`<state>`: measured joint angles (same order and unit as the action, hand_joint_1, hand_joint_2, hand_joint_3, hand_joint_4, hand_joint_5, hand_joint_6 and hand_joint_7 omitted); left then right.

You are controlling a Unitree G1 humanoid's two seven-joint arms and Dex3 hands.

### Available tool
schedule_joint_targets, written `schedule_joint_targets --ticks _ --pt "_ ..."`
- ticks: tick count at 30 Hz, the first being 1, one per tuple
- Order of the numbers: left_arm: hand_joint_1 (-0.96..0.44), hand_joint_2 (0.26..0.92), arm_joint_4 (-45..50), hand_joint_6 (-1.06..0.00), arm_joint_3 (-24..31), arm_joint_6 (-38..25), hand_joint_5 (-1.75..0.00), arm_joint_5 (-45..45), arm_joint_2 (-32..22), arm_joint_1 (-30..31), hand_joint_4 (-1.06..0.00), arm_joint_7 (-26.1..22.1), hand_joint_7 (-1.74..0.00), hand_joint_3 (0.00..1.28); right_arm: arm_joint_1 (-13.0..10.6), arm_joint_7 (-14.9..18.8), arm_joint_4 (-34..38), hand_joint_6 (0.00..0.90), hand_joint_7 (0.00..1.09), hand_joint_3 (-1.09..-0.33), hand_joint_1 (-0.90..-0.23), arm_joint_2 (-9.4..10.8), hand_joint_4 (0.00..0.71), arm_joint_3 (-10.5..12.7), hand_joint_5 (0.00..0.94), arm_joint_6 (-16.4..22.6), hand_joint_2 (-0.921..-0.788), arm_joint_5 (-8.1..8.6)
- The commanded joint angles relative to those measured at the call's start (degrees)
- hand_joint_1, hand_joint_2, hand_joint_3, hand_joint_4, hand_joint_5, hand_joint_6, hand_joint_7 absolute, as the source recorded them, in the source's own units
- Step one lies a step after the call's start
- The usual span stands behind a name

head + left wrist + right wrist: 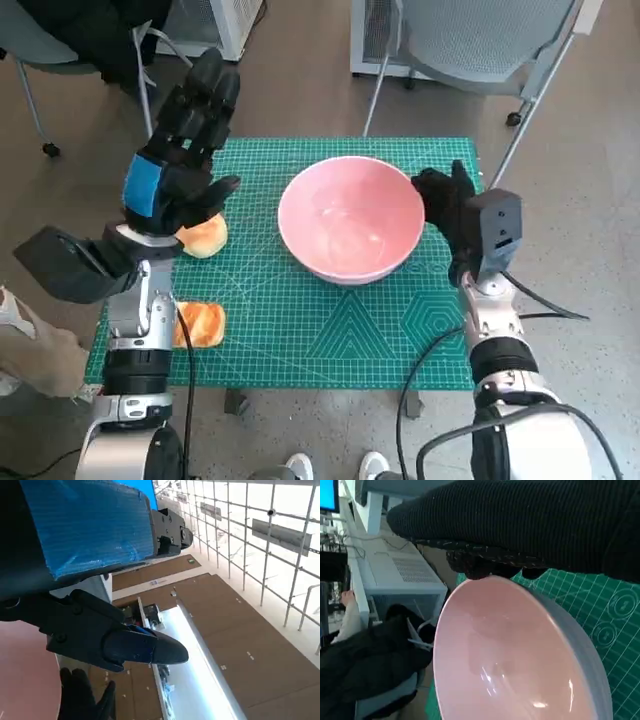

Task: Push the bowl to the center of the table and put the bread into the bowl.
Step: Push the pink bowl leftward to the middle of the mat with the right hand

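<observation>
This looks like an office or lab. Wheeled mesh-backed office chairs (480, 40) stand on a hard grey floor (590, 200) beside the small surface, which carries a green gridded cutting mat (330, 320). The right wrist view shows a lit monitor (327, 495) on a desk and white cabinets (400, 575).

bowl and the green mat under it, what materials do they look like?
Bowl: pink inside, greyer outside, smooth and glossy with sharp light glints in the right wrist view; glazed ceramic or hard plastic, the look leaves it open. Mat: flat green sheet printed with a white grid and circle marks, matte, no glare; looks like a rubbery or vinyl cutting mat.
</observation>
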<state>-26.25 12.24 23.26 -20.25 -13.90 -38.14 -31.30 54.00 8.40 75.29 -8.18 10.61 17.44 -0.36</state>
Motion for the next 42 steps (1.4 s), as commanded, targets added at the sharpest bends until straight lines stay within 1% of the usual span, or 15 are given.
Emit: schedule_joint_targets --ticks 1,8,14,34,42 --pt "-0.70 0.921 0.2 -0.17 0.0 0.0 0.00 0.6 -0.5 0.0 -0.06 0.2 -0.01 0.21 -0.1 0.6 0.5 0.071 0.29 -0.834 -0.724 0.7 0.165 -0.4 0.008 -0.4 -0.921 -0.47" --pt "-0.70 0.921 0.3 -0.17 0.0 -0.1 0.00 0.6 -0.5 0.1 -0.06 0.4 -0.01 0.21 -0.2 0.8 0.5 0.074 0.29 -0.835 -0.712 1.1 0.164 -0.9 0.006 0.1 -0.921 -0.71" --pt "-0.70 0.921 0.1 -0.18 0.0 0.1 0.00 0.6 -0.4 0.1 -0.06 0.6 -0.01 0.21 -0.2 1.1 0.5 0.074 0.30 -0.834 -0.706 1.4 0.164 -1.1 0.005 0.2 -0.921 -0.48" --pt "-0.70 0.921 -0.5 -0.18 -0.1 0.6 0.00 0.8 -0.4 0.0 -0.06 0.6 -0.01 0.23 0.5 1.5 0.4 0.067 0.30 -0.833 -0.691 2.1 0.163 -1.9 0.002 0.1 -0.921 -0.72" --pt "-0.70 0.921 -0.6 -0.17 -0.1 0.4 0.00 0.8 -0.3 0.0 -0.06 0.6 -0.01 0.23 0.5 1.6 0.3 0.063 0.30 -0.834 -0.687 1.9 0.163 -2.1 0.002 0.4 -0.921 -0.85"
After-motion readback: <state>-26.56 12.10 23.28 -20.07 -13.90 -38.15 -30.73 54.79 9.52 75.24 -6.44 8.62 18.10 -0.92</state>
